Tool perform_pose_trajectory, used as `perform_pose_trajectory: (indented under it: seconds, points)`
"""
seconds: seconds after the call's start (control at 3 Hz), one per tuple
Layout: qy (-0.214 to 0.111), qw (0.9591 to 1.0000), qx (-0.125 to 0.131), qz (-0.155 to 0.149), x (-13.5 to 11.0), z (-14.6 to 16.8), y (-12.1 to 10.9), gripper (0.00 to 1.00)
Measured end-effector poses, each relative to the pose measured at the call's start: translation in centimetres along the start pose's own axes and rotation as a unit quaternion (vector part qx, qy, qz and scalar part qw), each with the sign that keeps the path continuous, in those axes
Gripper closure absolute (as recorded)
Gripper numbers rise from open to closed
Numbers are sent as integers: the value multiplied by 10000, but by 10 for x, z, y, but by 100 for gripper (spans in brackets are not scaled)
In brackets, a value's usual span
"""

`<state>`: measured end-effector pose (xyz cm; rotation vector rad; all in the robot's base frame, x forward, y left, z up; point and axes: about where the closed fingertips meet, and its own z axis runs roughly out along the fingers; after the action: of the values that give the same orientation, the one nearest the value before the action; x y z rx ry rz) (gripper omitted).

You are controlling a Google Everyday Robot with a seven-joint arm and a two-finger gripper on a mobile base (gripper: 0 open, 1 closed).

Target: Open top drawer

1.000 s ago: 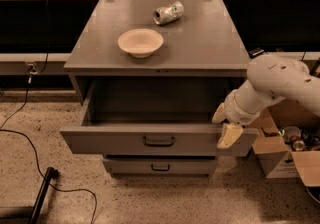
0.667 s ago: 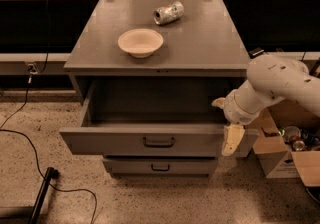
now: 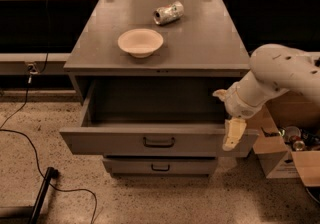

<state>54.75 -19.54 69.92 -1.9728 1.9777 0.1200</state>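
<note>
The top drawer of the grey cabinet stands pulled well out, its deep box showing and empty. Its small black bar handle sits at the centre of the front. My gripper is at the right end of the drawer front, well to the right of the handle. It is open and holds nothing: one cream finger hangs down over the front's right corner and the other tip points left above it. A lower drawer with a like handle sits just below.
A cream bowl and a crushed can lie on the cabinet top. A cardboard box with cans stands on the floor at the right. A black cable and a black pole lie at the left.
My gripper has shifted slightly up and to the right beside the drawer's right end. The drawer stays pulled out as before.
</note>
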Motion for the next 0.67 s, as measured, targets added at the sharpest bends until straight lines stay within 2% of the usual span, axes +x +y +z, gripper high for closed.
perform_pose_trajectory:
  seconds: [0.33, 0.67]
  points:
    - [-191, 9997, 6, -132, -17, -34, -2, 0]
    - [-334, 9994, -69, -55, -21, -45, -10, 19]
